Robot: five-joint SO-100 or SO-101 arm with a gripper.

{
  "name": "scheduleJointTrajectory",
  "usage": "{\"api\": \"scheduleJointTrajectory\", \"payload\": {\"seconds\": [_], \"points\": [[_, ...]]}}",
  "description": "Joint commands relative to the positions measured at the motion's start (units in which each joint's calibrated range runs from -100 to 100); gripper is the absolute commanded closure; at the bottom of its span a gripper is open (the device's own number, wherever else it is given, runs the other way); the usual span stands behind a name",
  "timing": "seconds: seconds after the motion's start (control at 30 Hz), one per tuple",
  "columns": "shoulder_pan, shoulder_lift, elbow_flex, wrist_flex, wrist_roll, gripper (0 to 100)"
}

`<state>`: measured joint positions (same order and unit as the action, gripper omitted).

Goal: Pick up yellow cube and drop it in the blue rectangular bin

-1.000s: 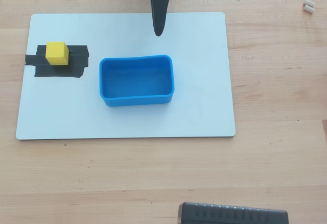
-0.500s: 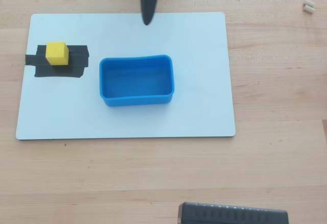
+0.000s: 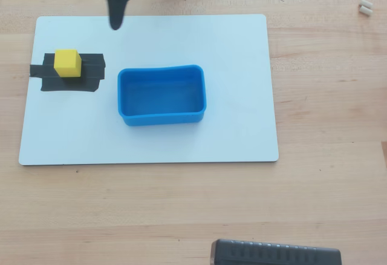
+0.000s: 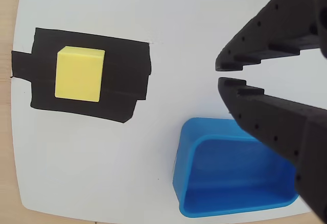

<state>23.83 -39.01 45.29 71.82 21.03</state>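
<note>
The yellow cube (image 3: 67, 63) sits on a black tape patch (image 3: 92, 74) at the left of a white board (image 3: 230, 41). The blue rectangular bin (image 3: 162, 71) stands empty in the board's middle, right of the cube. My gripper (image 3: 115, 23) hangs over the board's far edge, above and between cube and bin, touching neither. In the wrist view the gripper (image 4: 220, 74) enters from the right, its jaws nearly together and empty. That view shows the cube (image 4: 79, 74) at the upper left and the bin (image 4: 181, 168) at the bottom.
The board lies on a wooden table (image 3: 326, 126). A black ribbed object (image 3: 275, 254) lies at the near edge. Small white pieces (image 3: 364, 8) lie at the far right corner.
</note>
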Motion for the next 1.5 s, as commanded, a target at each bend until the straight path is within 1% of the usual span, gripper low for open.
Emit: {"api": "scheduleJointTrajectory", "payload": {"seconds": [0.0,0.2,0.37,0.77,0.8,0.97,1.03,1.1,1.17,1.47], "points": [[1.39,4.69,-8.84,0.19,3.17,100],[5.33,18.81,-20.29,1.01,5.81,100],[8.42,23.55,-25.65,1.01,8.45,100],[13.22,36.92,-37.29,1.67,8.84,100],[13.74,38.5,-38.93,2.42,8.79,99],[15.54,39.15,-39.84,2.09,7.81,82],[16.14,38.5,-40.02,1.84,6.64,73],[16.22,38.23,-40.11,1.84,6.45,66],[15.97,38.13,-40.2,2.17,6.45,64],[13.22,41.2,-38.93,2.5,6.5,64]]}}
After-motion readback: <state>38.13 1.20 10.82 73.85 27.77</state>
